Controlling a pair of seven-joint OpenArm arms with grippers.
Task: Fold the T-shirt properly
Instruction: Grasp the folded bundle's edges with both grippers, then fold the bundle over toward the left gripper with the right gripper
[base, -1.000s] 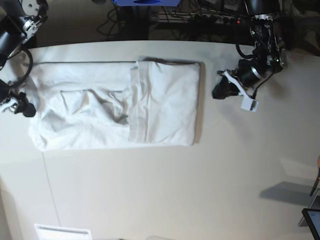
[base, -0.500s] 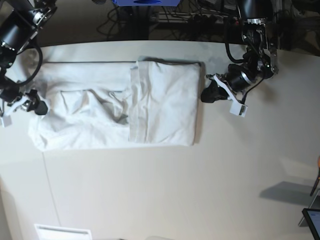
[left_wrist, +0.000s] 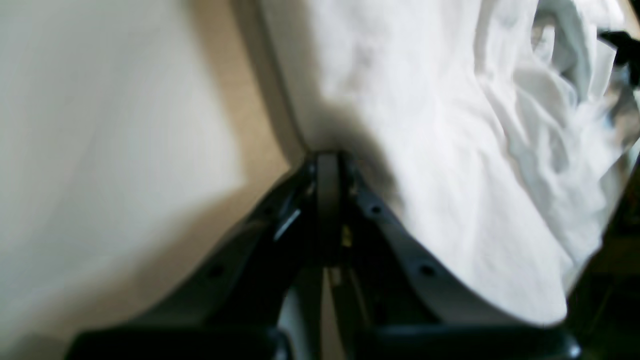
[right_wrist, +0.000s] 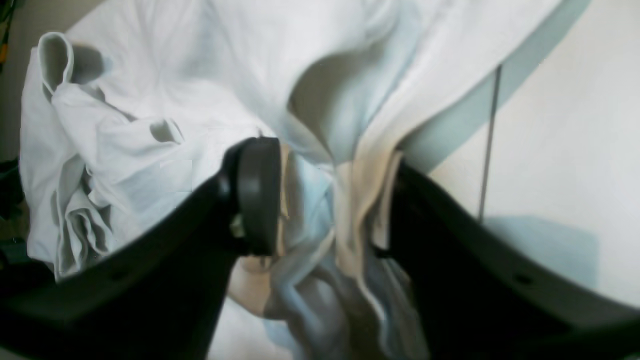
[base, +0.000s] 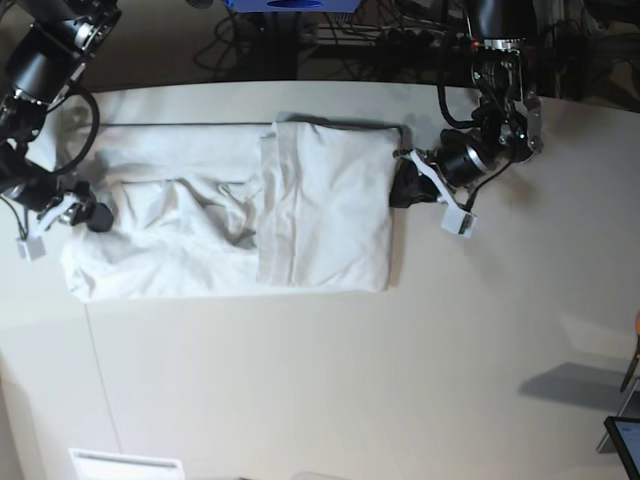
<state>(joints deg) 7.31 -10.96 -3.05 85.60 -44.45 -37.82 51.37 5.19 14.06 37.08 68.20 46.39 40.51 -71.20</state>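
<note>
Left wrist view is blurred, so whether the left gripper (left_wrist: 327, 165), its jaws pressed together with no gap, touches the T-shirt (left_wrist: 450, 150) edge is unclear. In the base view the white T-shirt (base: 230, 220) lies across the upper left of the table (base: 350, 380), wrinkled, its right part folded over. The right gripper (right_wrist: 330, 200), jaws partly apart, has bunched fabric between its fingers.
</note>
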